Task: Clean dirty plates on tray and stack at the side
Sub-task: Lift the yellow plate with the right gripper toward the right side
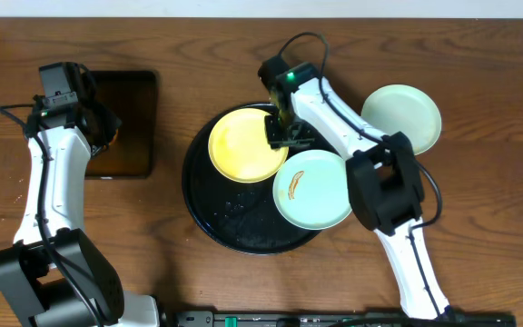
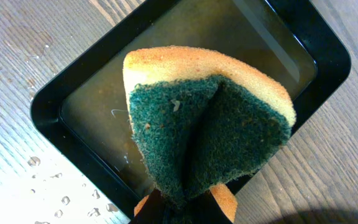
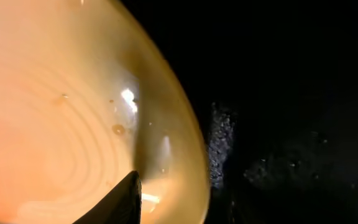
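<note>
The pale yellow plate (image 1: 241, 145) lies on the left part of the large round black tray (image 1: 209, 218). My right gripper (image 1: 287, 133) is at its right edge, closing on the rim. In the right wrist view one finger rests on the yellow plate (image 3: 61, 124); the gripper (image 3: 185, 205) straddles the rim and the tray (image 3: 303, 93) is beside it. A pale blue-white plate (image 1: 312, 189) with an orange-brown smear sits on the tray's right rim. A second pale plate (image 1: 402, 118) lies on the table to the right. My left gripper (image 1: 98, 123) is shut on a sponge.
The green and yellow sponge (image 2: 210, 130) hangs in my left gripper (image 2: 185, 208) over a small rectangular black tray (image 2: 55, 112) holding brownish water, also seen overhead (image 1: 130, 91). Water drops lie on the wood beside it. Black equipment lines the table's front edge (image 1: 334, 318).
</note>
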`<state>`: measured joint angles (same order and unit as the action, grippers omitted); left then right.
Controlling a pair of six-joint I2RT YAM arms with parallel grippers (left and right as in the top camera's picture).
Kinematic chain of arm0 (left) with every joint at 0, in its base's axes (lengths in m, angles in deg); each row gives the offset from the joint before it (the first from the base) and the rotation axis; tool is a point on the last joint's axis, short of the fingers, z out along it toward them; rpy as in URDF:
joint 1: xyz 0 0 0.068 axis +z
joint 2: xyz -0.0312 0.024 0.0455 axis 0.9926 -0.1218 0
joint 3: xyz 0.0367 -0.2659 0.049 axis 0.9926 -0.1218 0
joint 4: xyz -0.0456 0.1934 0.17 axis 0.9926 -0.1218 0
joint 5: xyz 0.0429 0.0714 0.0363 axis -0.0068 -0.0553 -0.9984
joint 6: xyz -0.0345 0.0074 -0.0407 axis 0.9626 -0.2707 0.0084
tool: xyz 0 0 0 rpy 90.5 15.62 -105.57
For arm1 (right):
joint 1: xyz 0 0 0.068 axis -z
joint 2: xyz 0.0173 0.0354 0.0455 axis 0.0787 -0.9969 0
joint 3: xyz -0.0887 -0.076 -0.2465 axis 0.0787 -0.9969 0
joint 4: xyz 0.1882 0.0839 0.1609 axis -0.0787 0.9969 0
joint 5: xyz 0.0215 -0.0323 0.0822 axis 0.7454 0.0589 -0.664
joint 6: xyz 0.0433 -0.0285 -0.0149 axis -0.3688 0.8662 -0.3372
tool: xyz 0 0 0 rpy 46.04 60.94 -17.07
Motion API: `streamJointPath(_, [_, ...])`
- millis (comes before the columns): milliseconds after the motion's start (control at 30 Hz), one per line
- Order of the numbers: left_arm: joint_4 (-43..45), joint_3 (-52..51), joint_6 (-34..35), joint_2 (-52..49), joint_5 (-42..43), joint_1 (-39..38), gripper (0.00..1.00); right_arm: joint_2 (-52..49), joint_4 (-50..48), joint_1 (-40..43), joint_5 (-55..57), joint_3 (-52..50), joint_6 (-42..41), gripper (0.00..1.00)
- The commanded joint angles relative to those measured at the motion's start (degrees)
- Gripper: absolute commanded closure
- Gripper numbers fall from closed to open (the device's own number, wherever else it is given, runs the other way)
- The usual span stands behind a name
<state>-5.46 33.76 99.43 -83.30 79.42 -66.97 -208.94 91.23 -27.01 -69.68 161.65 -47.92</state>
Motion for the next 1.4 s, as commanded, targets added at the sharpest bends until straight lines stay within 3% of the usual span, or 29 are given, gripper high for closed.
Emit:
streamJointPath(0, [-0.13,-0.46,-1.22,-0.46,-0.22,0.17,0.93,-1.29,-0.15,-1.14,-0.22,0.66,-0.52,0.62])
streamJointPath(33, [-0.13,-0.46,-1.22,-0.46,-0.24,0.20,0.93,-1.46,-0.42,-1.22,0.79,0.66,-0.68,0.67])
streamJointPath(133, [-0.13,-0.46,-1.22,-0.46,-0.22,0.17,0.92,-1.81,-1.44,-1.40,4.90,0.66,-0.66,0.99])
streamJointPath(333, [-0.13,-0.46,-1.22,-0.46,-0.24,0.17,0.93,-1.66,-2.51,-2.51,13.68,0.81,2.82,0.99])
streamJointPath(700, [-0.20,-0.46,-1.64,-0.46,-0.24,0.20,0.92,1.25,-5.46,1.36,-22.36,1.09,8.76,0.99])
streamJointPath(1033, [-0.20,-0.46,-1.64,-0.46,-0.22,0.17,0.92,1.29,-4.83,5.81,-32.87,1.09,13.07,0.99])
streamJointPath(1200, [-0.26,-0.46,-1.64,-0.46,-0.24,0.17,0.92,2.99,-4.66,7.06,-32.22,1.09,14.67,0.99])
streamJointPath(1367, [-0.39,-0.46,-1.64,-0.46,-0.22,0.17,0.92,9.22,-4.26,7.34,-18.32,1.09,14.60,0.99])
